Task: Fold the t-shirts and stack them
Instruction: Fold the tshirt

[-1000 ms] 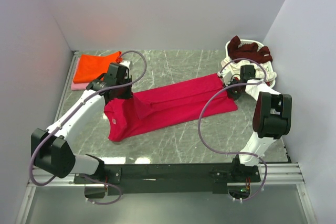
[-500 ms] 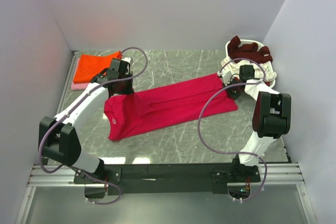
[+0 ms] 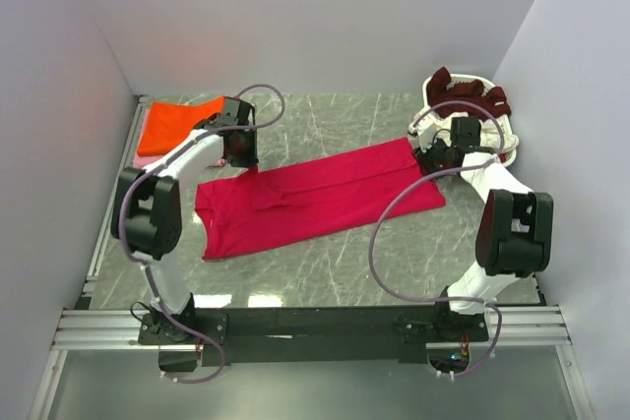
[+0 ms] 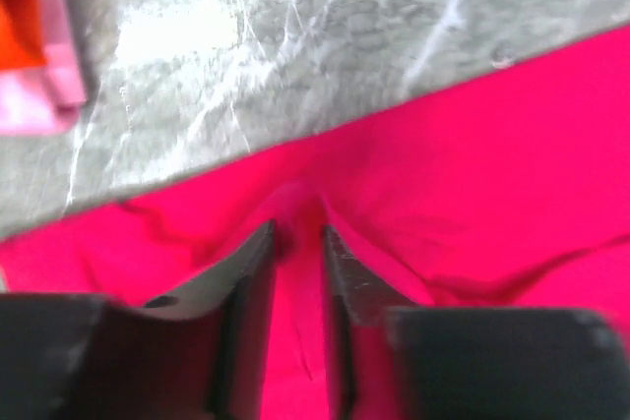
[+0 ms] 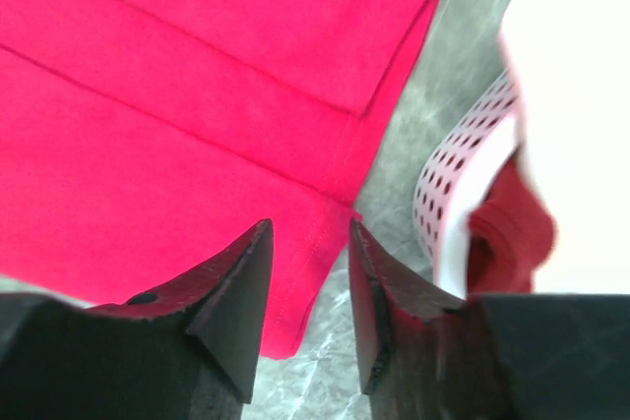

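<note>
The crimson-pink t-shirt (image 3: 325,194) lies flat on the marble table, folded lengthwise, its length running left to right. My left gripper (image 3: 245,156) stands at its far left edge. In the left wrist view its jaws (image 4: 297,235) are parted, with a small ridge of pink cloth (image 4: 472,174) between the tips. My right gripper (image 3: 434,158) is at the shirt's right end, open (image 5: 309,228) just above the hem (image 5: 197,145), gripping nothing. A folded orange t-shirt (image 3: 177,122) lies on a pale pink one (image 3: 146,158) at the far left. A dark maroon t-shirt (image 3: 469,93) hangs over the basket.
The white perforated laundry basket (image 3: 504,135) stands at the far right corner, close behind my right gripper; its wall (image 5: 448,174) shows in the right wrist view. White walls close the table on three sides. The orange and pink stack (image 4: 34,56) lies just left of my left gripper.
Both grippers have gone from shut to open and let go of the crimson-pink shirt. The left arm has swung back and right, its gripper shifting slightly right along the shirt's far edge.
</note>
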Tool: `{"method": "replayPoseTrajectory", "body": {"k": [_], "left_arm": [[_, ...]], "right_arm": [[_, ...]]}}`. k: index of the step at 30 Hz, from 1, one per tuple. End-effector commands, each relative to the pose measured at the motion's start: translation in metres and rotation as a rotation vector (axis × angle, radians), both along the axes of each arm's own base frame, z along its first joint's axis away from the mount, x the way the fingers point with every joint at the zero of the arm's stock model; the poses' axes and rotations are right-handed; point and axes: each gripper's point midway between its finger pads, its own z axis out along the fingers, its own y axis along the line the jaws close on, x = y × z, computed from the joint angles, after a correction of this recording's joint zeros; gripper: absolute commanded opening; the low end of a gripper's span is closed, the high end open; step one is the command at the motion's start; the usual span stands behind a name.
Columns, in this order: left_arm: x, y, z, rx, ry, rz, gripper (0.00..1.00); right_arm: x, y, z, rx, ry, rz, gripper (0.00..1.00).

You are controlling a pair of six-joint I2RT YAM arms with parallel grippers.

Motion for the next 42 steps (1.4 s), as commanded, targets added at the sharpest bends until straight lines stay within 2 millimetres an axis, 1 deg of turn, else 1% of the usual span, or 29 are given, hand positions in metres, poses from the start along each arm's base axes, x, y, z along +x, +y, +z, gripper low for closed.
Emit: {"method": "replayPoseTrajectory", "body": {"k": [1,3,4,6,7,8,9,10,11,12,13,14,15,16,17,18,19,20,22,23,24,26,28,29,30,33,38,39,42], "left_arm": [[0.016,-0.003,0.0,-0.017,-0.006,0.005,0.4],[0.021,0.006,0.006,0.018,-0.036,0.045,0.53],[0.023,0.009,0.025,0.015,-0.084,0.069,0.54],[0.024,0.021,0.05,0.036,-0.169,0.122,0.56],[0.019,0.024,0.083,0.01,-0.247,0.147,0.59],[0.01,0.028,0.087,0.003,-0.261,0.158,0.59],[-0.003,0.029,0.116,-0.046,-0.326,0.173,0.59],[-0.013,0.029,0.121,-0.075,-0.337,0.179,0.6],[-0.033,0.032,0.102,-0.087,-0.293,0.187,0.6],[-0.047,0.03,0.097,-0.127,-0.267,0.185,0.59],[-0.064,0.03,0.105,-0.189,-0.275,0.217,0.59],[-0.087,0.032,0.075,-0.203,-0.195,0.232,0.58],[-0.104,0.028,0.079,-0.265,-0.198,0.232,0.58],[-0.116,0.025,0.07,-0.318,-0.167,0.275,0.58],[-0.135,0.028,0.042,-0.326,-0.103,0.302,0.58],[-0.144,0.028,0.045,-0.36,-0.119,0.317,0.58],[-0.15,0.03,0.04,-0.388,-0.107,0.366,0.58],[-0.159,0.034,0.026,-0.382,-0.087,0.396,0.58],[-0.161,0.043,0.026,-0.384,-0.118,0.455,0.58],[-0.16,0.056,0.018,-0.346,-0.133,0.505,0.58],[-0.159,0.062,0.016,-0.334,-0.139,0.527,0.58],[-0.155,0.074,0.011,-0.305,-0.136,0.566,0.57],[-0.151,0.076,0.002,-0.291,-0.094,0.582,0.57],[-0.151,0.078,-0.002,-0.286,-0.077,0.593,0.57],[-0.152,0.079,-0.012,-0.266,-0.038,0.599,0.56],[-0.153,0.081,-0.023,-0.233,0.005,0.606,0.55],[-0.152,0.087,-0.033,-0.181,0.045,0.619,0.52],[-0.156,0.089,-0.04,-0.156,0.08,0.63,0.52],[-0.155,0.097,-0.036,-0.116,0.075,0.66,0.52]], "right_arm": [[-0.007,0.023,0.041,0.056,-0.093,0.064,0.45],[-0.016,0.032,0.046,0.064,-0.098,0.104,0.46],[-0.022,0.047,0.053,0.083,-0.11,0.158,0.47],[-0.041,0.066,0.047,0.084,-0.082,0.271,0.48],[-0.056,0.09,0.048,0.108,-0.071,0.368,0.49],[-0.067,0.099,0.041,0.093,-0.069,0.453,0.5],[-0.077,0.11,0.041,0.106,-0.072,0.513,0.51],[-0.084,0.122,0.038,0.103,-0.072,0.569,0.52],[-0.086,0.125,0.035,0.114,-0.064,0.564,0.52],[-0.084,0.127,0.036,0.128,-0.061,0.544,0.52],[-0.082,0.129,0.033,0.151,-0.035,0.528,0.52],[-0.074,0.124,0.039,0.176,-0.017,0.459,0.52],[-0.072,0.119,0.034,0.192,0.016,0.423,0.52],[-0.068,0.114,0.035,0.205,0.024,0.383,0.52],[-0.063,0.097,0.037,0.235,0.039,0.285,0.52],[-0.06,0.089,0.036,0.249,0.047,0.244,0.52],[-0.059,0.076,0.036,0.261,0.056,0.19,0.52],[-0.057,0.061,0.036,0.281,0.065,0.131,0.52],[-0.061,0.048,0.031,0.297,0.093,0.084,0.52],[-0.063,0.043,0.027,0.303,0.105,0.054,0.52],[-0.063,0.032,0.024,0.307,0.112,0.015,0.52],[-0.066,0.024,0.019,0.325,0.123,-0.016,0.52],[-0.066,0.013,0.017,0.354,0.129,-0.057,0.52],[-0.065,0.011,0.018,0.366,0.129,-0.064,0.52],[-0.065,0.009,0.016,0.381,0.138,-0.072,0.52],[-0.066,0.001,0.014,0.418,0.153,-0.091,0.52],[-0.068,-0.002,0.006,0.414,0.169,-0.093,0.52],[-0.069,-0.003,0.005,0.413,0.172,-0.094,0.52],[-0.068,-0.007,0.006,0.404,0.169,-0.103,0.52]]}}
